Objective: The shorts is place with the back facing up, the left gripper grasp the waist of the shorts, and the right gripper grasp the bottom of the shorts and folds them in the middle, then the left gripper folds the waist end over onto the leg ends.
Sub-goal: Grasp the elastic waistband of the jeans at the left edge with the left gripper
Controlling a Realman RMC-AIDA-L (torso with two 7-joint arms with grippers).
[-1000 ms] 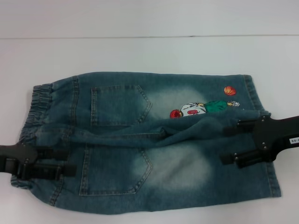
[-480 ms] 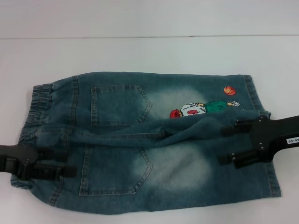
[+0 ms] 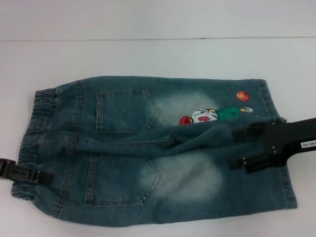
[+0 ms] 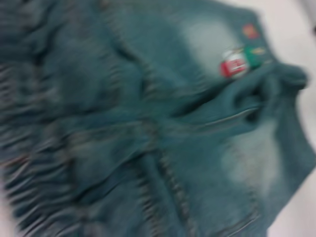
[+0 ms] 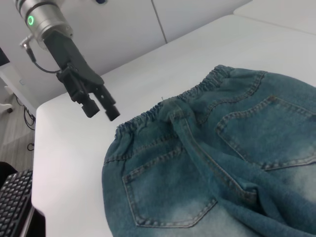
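Shorts flat, no fold done yet
shorts (image 3: 158, 148) back-up on tabletop (image 3: 158, 54); left pincer (image 5: 100, 105) spread, off the waist (image 3: 34, 133); right pincer (image 3: 239, 148) spread over leg ends (image 3: 276, 148), gripping nothing; both folds remain.

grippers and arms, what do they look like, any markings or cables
Both are black two-fingered claws. The right gripper sits on a black arm bearing a small white printed label. The left gripper has blocky black fingers on a black body, a silver cylindrical wrist with a green light ring, and a thin cable beside it.
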